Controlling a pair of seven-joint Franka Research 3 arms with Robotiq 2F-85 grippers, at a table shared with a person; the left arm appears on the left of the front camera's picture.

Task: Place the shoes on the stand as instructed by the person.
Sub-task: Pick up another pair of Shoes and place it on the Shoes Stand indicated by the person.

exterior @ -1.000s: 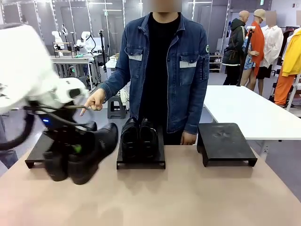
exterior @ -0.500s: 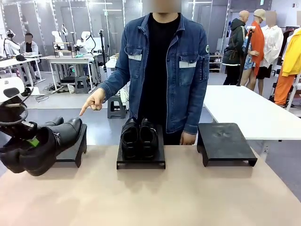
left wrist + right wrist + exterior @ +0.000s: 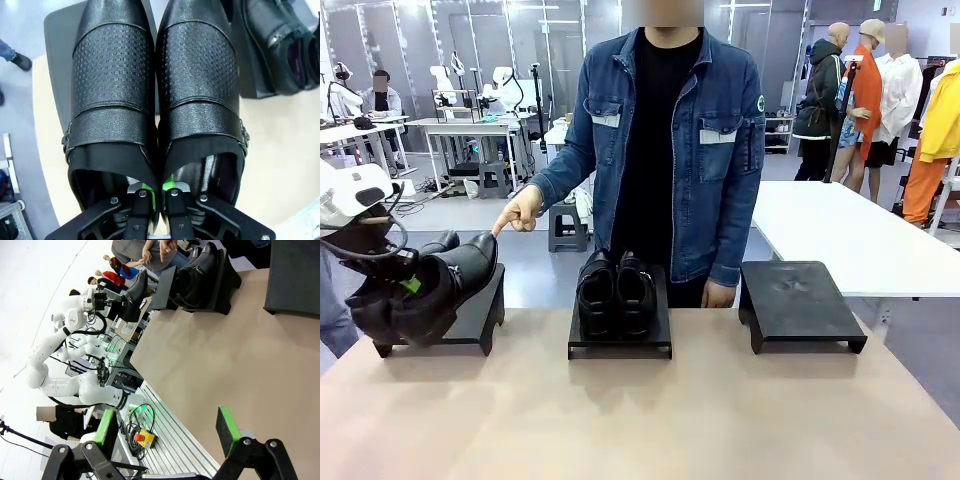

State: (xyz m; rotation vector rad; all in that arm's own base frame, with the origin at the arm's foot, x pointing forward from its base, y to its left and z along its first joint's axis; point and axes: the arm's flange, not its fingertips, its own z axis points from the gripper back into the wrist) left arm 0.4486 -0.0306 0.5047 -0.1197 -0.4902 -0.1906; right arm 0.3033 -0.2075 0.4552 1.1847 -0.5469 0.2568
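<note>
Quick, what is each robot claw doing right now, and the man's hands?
Left gripper: shut on the shoes.
Right gripper: open, holding nothing.
Person's pointing hand: holding nothing.
Other hand: cannot be told.

Glossy black leather shoes with embossed grain; matt black stands; smooth beige table; denim jacket.

light: bright, even overhead | focus: sharp | wrist-view edges: bowed
</note>
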